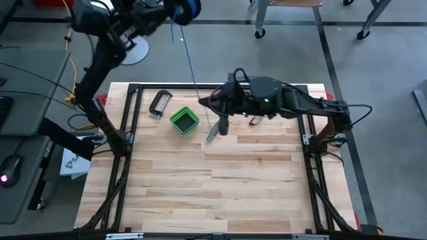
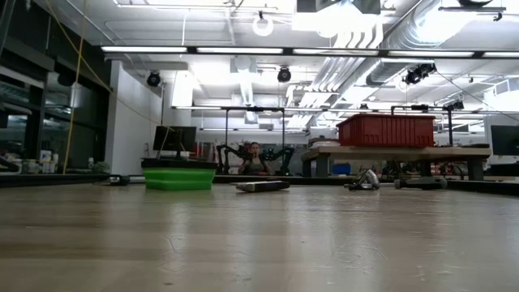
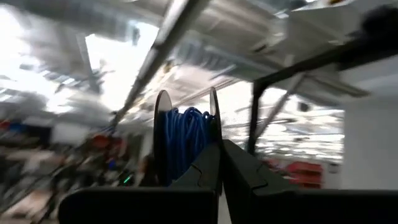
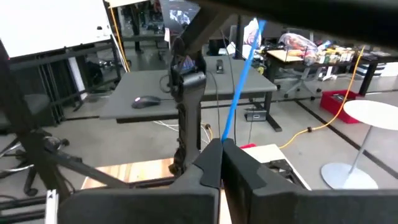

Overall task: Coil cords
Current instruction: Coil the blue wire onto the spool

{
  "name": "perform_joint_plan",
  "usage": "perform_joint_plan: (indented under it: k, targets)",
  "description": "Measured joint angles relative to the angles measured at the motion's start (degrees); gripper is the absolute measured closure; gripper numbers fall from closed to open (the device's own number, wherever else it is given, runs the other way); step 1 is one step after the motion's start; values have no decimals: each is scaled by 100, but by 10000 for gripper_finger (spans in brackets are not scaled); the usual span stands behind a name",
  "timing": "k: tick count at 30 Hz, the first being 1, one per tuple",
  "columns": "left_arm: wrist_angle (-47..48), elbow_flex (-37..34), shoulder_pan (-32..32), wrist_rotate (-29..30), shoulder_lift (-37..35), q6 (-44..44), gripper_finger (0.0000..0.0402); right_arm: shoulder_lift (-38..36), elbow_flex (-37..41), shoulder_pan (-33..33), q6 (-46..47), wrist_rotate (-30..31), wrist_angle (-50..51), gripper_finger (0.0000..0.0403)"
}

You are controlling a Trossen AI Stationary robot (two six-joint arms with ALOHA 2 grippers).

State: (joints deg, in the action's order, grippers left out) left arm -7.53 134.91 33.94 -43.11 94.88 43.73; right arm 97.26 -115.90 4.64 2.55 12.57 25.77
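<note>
Blue wire wound on a dark spool (image 3: 185, 140) is what we see first, far left and high: the left gripper (image 1: 175, 13) holds it up beyond the table's back edge, fingers (image 3: 208, 171) clenched on the spool's rim. In the left wrist view the spool stands on edge, flanges either side of the blue coil, with the ceiling behind it.

From there we follow the wire (image 1: 189, 57), a thin blue-grey line running taut down from the spool toward the right gripper (image 1: 225, 100). In the right wrist view the wire (image 4: 241, 81) rises straight out from between that arm's closed fingers (image 4: 211, 163), so the right jaws are pinched on the wire, hovering over the table's back middle.

On the wooden table (image 1: 220, 193) we pass a metal clamp (image 1: 159, 104) near the back left, then the green box (image 1: 184, 121) just beside it, then a small grey tool (image 1: 213, 133) lying under the right arm. In the low view the box (image 2: 179, 178) sits left, the tool (image 2: 262, 186) at centre, the clamp (image 2: 364, 182) left of the box.
</note>
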Motion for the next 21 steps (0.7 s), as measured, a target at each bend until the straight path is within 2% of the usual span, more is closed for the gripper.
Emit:
perform_joint_plan:
  k: [6,14,21]
  targets:
    - [1297,4,360,-147,-211,-145,400,-420,2,444,0,595,408,403]
    - [3712,4,586,-635,-545,-235,400,-968,2,905,-2,1295,674,403]
    - [5417,9,591,-348,-688,-763,400,-1312,2,1035,-93,1380,580,403]
